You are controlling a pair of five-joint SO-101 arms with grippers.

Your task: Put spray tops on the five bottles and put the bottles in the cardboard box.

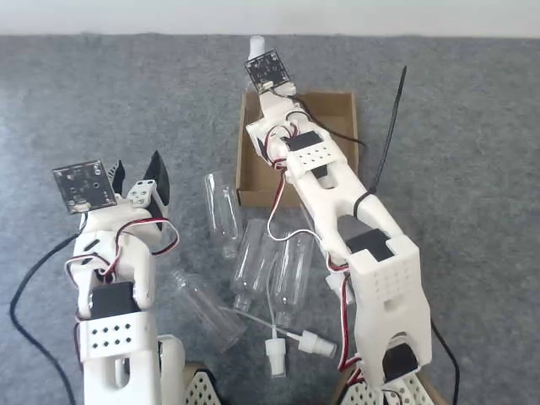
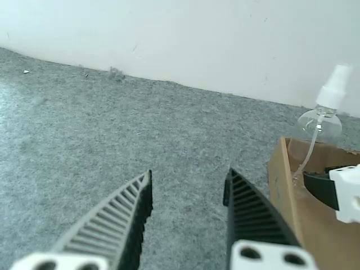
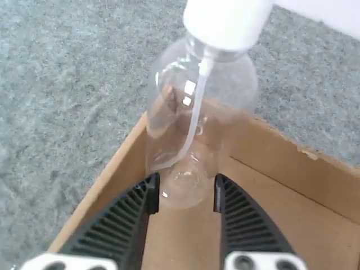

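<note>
A clear bottle (image 3: 191, 112) with a white spray top (image 3: 228, 19) stands upright in the far corner of the cardboard box (image 3: 275, 149). My right gripper (image 3: 184, 185) is shut on its lower body, one finger on each side. From above, the spray top (image 1: 256, 46) pokes out past the right arm's wrist at the box (image 1: 337, 103). My left gripper (image 1: 137, 171) hangs open over bare mat, left of the box, holding nothing. Its wrist view shows the left gripper (image 2: 188, 180), the box (image 2: 292, 185) and the capped bottle (image 2: 320, 121).
Several uncapped clear bottles lie on the grey mat between the arms, among them one (image 1: 221, 211) beside the box and one (image 1: 202, 308) nearer the left arm's base. Two loose spray tops (image 1: 277, 354) (image 1: 316, 344) lie near the front. A black cable tie (image 1: 390, 126) sticks up right of the box.
</note>
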